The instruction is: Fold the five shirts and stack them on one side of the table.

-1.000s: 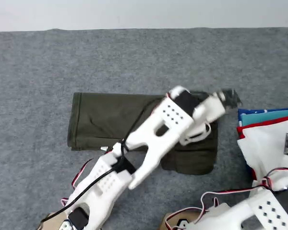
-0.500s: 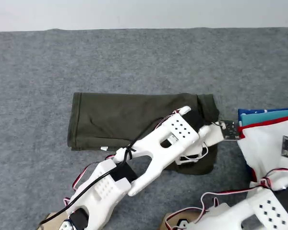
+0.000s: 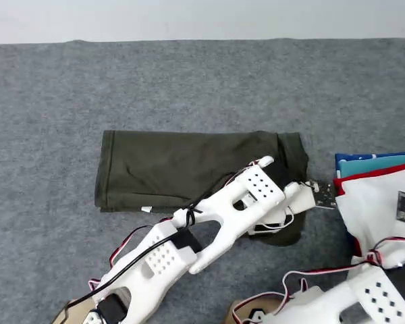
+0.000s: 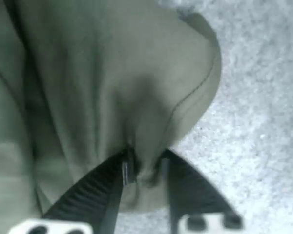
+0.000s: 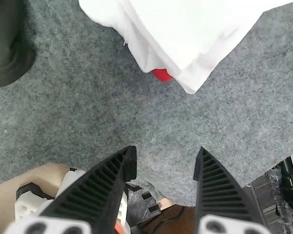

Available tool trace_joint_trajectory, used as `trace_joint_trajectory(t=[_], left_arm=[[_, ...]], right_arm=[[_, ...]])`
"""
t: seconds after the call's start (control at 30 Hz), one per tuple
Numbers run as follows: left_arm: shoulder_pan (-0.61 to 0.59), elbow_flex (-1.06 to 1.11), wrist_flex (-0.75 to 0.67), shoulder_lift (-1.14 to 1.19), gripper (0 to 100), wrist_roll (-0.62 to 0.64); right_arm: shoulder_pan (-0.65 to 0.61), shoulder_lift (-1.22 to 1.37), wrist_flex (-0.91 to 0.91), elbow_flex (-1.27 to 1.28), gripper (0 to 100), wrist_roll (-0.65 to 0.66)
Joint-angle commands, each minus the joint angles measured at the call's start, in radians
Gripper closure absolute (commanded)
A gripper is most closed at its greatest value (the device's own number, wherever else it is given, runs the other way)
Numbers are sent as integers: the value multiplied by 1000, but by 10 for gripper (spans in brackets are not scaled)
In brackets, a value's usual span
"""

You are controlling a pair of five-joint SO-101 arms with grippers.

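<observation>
Roughly at the middle of the grey mat (image 3: 189, 81) lies the green shirt (image 3: 169, 169), folded into a long band running from 9 to 3 o'clock, with a thicker lump of cloth at its 3 o'clock end. The left arm (image 3: 223, 216) comes in from 7 o'clock and lies slantwise over the shirt's near edge, covering much of that end. The left gripper (image 4: 142, 163) is closed on a fold of the green shirt (image 4: 112, 87), the cloth bunched between the two black jaws and lying in a rounded flap on the mat. At 3 o'clock, just beside the green shirt and close to the left wrist, sits the stack (image 3: 378, 202): a white shirt (image 3: 381, 196) on top, with a red edge (image 3: 364, 175), a teal one (image 3: 371, 165) and a blue one (image 3: 364, 156) showing beneath it at the far side. The right arm (image 3: 351, 297) rests low at 5 o'clock, partly covering the stack's near corner. The right gripper (image 5: 163, 161) is held above bare mat with its jaws partly open and nothing between them; beyond it the white shirt (image 5: 185, 29) lets a corner droop with a bit of red (image 5: 161, 74) peeping under it, and the green shirt's dark end (image 5: 5, 44) lies well off to one side. A pale wall (image 3: 189, 20) borders the mat at 12 o'clock.
</observation>
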Motion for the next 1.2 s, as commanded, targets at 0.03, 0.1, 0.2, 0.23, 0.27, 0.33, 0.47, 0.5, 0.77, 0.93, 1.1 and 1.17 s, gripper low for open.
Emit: trace_joint_trajectory(t=[0.03, 0.1, 0.2, 0.23, 0.27, 0.33, 0.47, 0.5, 0.77, 0.93, 1.1, 1.17], left_arm=[[-5, -122, 68, -3, 997, -6], [-6, -170, 95, -3, 997, -6], [-8, -226, 114, -5, 997, -5], [-9, -239, 114, -5, 997, -5], [-17, -251, 114, -5, 997, -5], [-34, -275, 114, -3, 997, -5], [-95, -326, 110, 5, 997, -5], [-114, -338, 109, 5, 997, -5], [-242, -355, 25, 12, 997, -3], [-272, -363, -15, 83, 997, -3], [-285, -364, -40, 149, 996, -2], [-293, -372, -41, 150, 995, 0]], right_arm=[[8, -15, -13, -9, 801, 9], [8, -15, -13, -9, 801, 9], [8, -15, -12, -9, 801, 9], [8, -15, -12, -9, 801, 9], [8, -15, -12, -9, 801, 9], [10, -15, -12, -9, 801, 9], [10, -15, -8, -9, 801, 9], [10, -15, -8, -9, 801, 9], [10, -15, -8, -9, 801, 9], [10, -15, -7, -9, 801, 9], [10, -15, -5, -9, 801, 9], [10, -15, -5, -9, 801, 9]])
